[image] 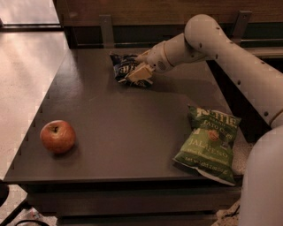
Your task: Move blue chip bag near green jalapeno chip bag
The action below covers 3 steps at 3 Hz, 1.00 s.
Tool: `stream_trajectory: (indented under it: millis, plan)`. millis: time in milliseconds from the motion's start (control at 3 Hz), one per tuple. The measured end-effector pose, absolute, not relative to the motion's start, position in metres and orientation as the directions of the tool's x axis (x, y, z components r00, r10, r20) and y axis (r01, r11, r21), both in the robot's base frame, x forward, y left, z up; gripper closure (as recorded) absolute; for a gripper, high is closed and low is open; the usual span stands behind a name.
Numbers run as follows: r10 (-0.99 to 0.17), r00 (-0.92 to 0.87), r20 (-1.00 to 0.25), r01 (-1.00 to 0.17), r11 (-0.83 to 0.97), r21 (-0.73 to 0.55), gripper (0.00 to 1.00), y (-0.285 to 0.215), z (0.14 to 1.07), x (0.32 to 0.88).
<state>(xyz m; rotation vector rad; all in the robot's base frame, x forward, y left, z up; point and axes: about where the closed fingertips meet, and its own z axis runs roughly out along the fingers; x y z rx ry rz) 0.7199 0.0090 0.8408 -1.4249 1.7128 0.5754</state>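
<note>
The gripper (140,73) rests on the blue chip bag (120,66) — whether it has closed on it I cannot tell. Both sit far back on the worktop (124,132), well apart from the green jalapeno chip bag (208,141) and the apple (57,136).

The place looked like an office break area or a test room dressed as one, not a home kitchen. A plain dark table (132,132) stood on a pale, bare floor (26,66), backed by a wood-panelled wall (132,11) with a dark ledge on metal brackets (106,28). Only snacks lay out: an apple (57,136), a green jalapeno chip bag (208,143) and a blue chip bag (124,68). A white robot arm (230,48) reached over the table, its jaws at the blue chip bag on the far side.
</note>
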Motion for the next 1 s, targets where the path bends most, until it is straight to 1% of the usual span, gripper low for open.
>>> stream_trajectory:
  millis: [333, 667, 1000]
  plan:
    - [-0.582, -0.028, -0.813, -0.956, 0.253, -0.148, 0.86, 0.0116, 0.8392, 0.7196]
    - [-0.582, -0.028, -0.813, -0.957, 0.251, -0.147, 1.0, 0.0127, 0.8393, 0.7195]
    - [-0.582, -0.028, -0.813, -0.957, 0.251, -0.147, 1.0, 0.0127, 0.84, 0.7194]
